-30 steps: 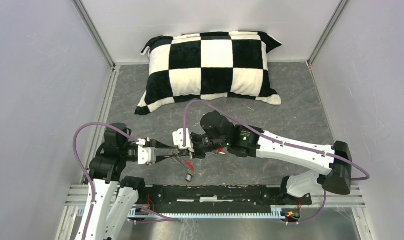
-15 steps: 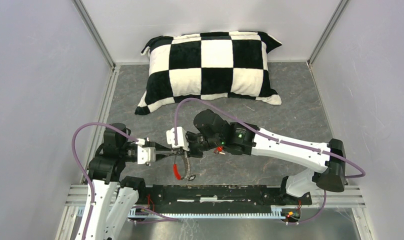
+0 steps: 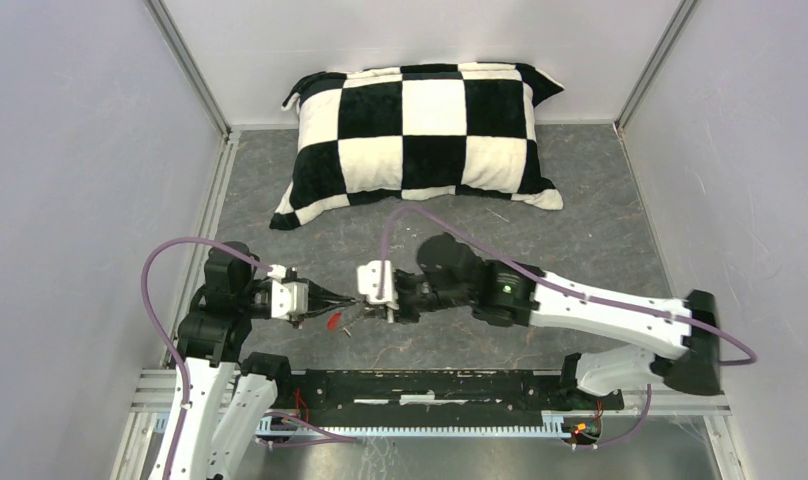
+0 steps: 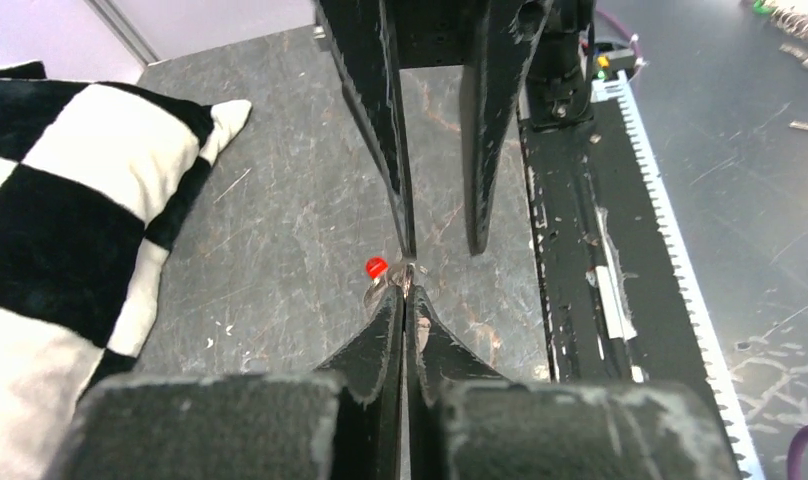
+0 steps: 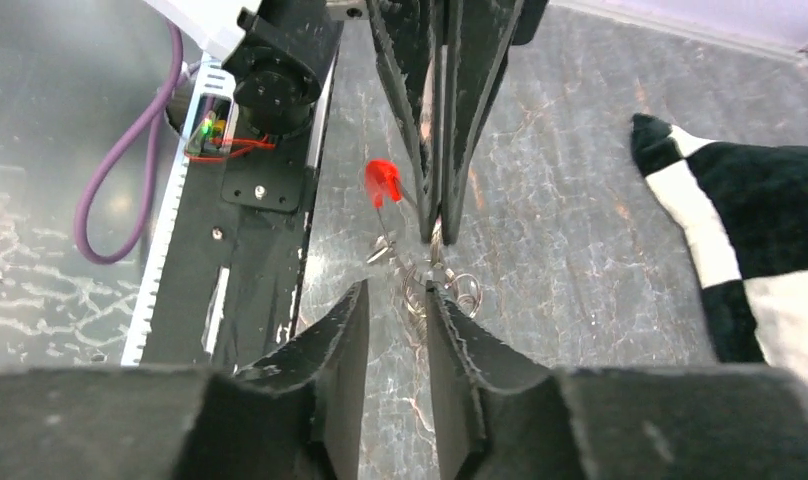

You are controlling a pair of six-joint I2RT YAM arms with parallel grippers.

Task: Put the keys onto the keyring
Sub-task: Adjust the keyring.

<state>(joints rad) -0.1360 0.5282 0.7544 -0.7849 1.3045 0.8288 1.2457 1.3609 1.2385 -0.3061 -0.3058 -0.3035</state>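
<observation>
- Two sets of matte black, wedge-shaped fingers meet tip to tip high over the tabletop (image 3: pixel 540 230), a grey slab with marbled veins and pale scratches.
- We see the left gripper (image 4: pixel 405 297) with its fingers (image 4: pixel 385 330) pressed flat together. The pointed tips are clamped on the thin silvery wire of the keyring (image 5: pixel 415 283).
- From the right wrist, that wire drops from the pinched tips and curls into small, shiny, coil-like loops. They hang just in front of the right gripper (image 5: pixel 395 290).
- The right gripper's fingers (image 5: pixel 345 340) stand apart with a clear gap between them. We see nothing gripped there, and the left tips point towards that gap.
- A short bright red piece (image 5: pixel 382 183) juts out beside the left tips on a fine metal stem. It is blurred, so we cannot tell whether it is a key head or the loop's red section.
- A plush cushion (image 3: pixel 420 135) lies at the far end, checked in black and cream squares and well apart from the grippers.
- Along the near edge runs a black mounting rail (image 3: pixel 430 388) with a white saw-toothed strip.
- Glossy purple cables (image 3: pixel 170 260) arc over both white arms.
</observation>
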